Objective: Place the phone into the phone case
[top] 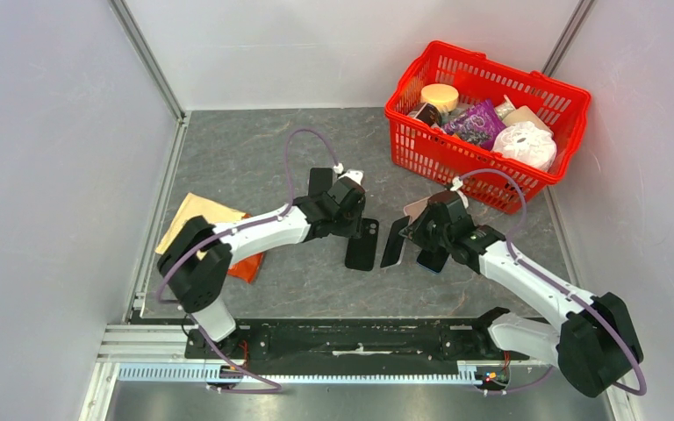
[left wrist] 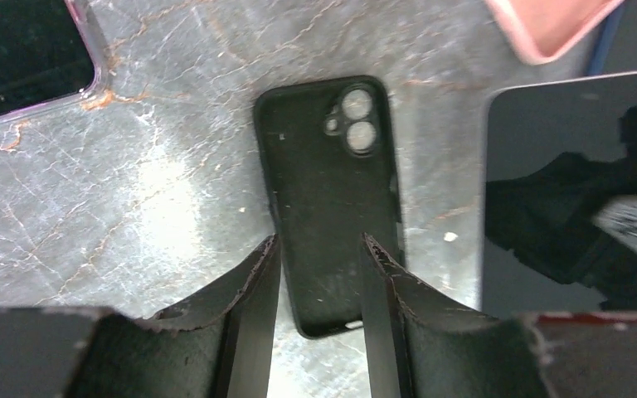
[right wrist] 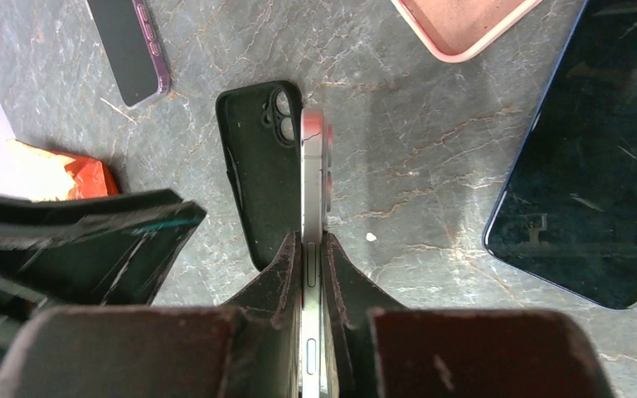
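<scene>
At the centre of the grey marbled tabletop (top: 246, 158), both arms reach inward. The black rubbery phone case (left wrist: 328, 191) lies flat, and the left gripper (left wrist: 319, 249) stands over its near end with fingers spread. The right gripper (right wrist: 313, 245), wrist pitched down, pinches the slim silver-edged phone (right wrist: 313, 166) edge-on just beside the case.

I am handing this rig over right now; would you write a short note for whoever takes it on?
Left gripper: open, fingers over the near end of the black phone case, which lies flat on the table.
Right gripper: shut on the phone, held on edge right beside the case; contact unclear.
Done: phone is in hand and at the case.
Left: lay the phone flat into the case and press it in.
</scene>
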Available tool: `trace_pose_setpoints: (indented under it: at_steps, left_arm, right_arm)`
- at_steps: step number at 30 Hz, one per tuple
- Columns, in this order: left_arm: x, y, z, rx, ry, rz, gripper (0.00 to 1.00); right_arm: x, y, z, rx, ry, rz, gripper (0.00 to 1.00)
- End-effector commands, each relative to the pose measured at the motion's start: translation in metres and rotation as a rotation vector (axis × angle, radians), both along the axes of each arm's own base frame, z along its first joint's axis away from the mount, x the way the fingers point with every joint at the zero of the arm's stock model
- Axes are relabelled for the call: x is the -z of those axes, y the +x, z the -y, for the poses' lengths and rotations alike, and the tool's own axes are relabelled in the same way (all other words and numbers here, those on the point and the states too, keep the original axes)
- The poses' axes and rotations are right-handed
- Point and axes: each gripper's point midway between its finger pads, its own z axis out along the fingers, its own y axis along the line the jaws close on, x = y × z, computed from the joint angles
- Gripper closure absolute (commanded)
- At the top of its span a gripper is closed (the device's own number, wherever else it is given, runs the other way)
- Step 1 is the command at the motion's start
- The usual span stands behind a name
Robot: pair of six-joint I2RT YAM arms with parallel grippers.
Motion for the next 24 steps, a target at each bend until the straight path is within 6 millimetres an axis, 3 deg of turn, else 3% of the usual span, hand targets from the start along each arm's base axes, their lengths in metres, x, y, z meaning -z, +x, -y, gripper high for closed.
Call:
trace_pose_setpoints:
  at_steps: [1,16,20,24]
  left_arm:
    - [0.015,0.016,-0.011,-0.014,0.126,0.034,0.55]
    - [0.068,0.006,-0.01,-0.004,0.158,-0.062,0.6]
    - [0.072,-0.001,-0.011,-0.023,0.128,-0.085,0.7]
    - [0.07,-0.009,-0.02,-0.073,0.109,-0.097,0.87]
  right_arm:
    - [-0.034,0.009,-0.002,-0.022,0.012,0.097,1.0]
    - [-0.033,0.011,-0.012,-0.085,0.014,0.096,1.0]
    - [-0.034,0.012,-0.023,-0.139,0.049,0.112,1.0]
    - [-0.033,0.016,-0.038,-0.198,0.077,0.111,1.0]
